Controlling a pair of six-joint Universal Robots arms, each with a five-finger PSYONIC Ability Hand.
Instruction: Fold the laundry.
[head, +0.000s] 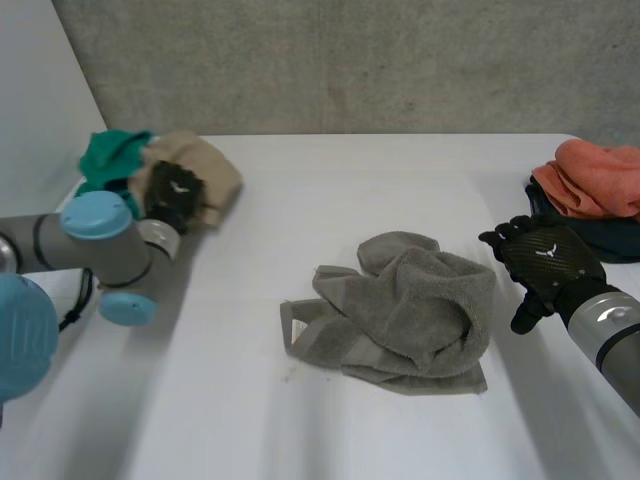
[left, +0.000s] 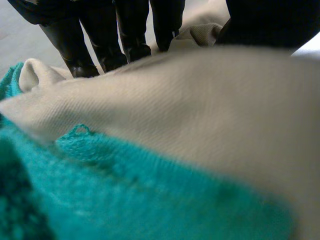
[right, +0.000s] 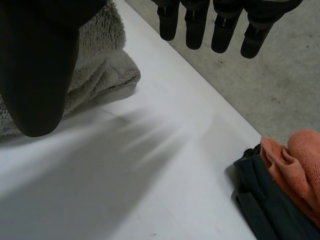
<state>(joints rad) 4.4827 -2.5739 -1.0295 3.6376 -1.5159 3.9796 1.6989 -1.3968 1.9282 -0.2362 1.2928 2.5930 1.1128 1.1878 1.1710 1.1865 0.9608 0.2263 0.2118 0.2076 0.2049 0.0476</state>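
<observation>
A crumpled grey towel (head: 405, 305) lies in the middle of the counter (head: 300, 180). It looks soft, thick and floppy, and a hemmed corner seems best to pinch. My right hand (head: 545, 260) hovers just beside it, fingers (right: 196, 30) spread, empty. My left hand (head: 172, 195) is moving fast with a beige cloth (head: 205, 165) well apart; I cannot tell its grip.

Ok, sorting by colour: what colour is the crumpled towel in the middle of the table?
The towel is grey, and it is clearest in the head view.

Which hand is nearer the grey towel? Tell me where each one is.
Right. The right hand is open just beside the grey towel, not touching it; the left hand is far off on the beige cloth.
</observation>
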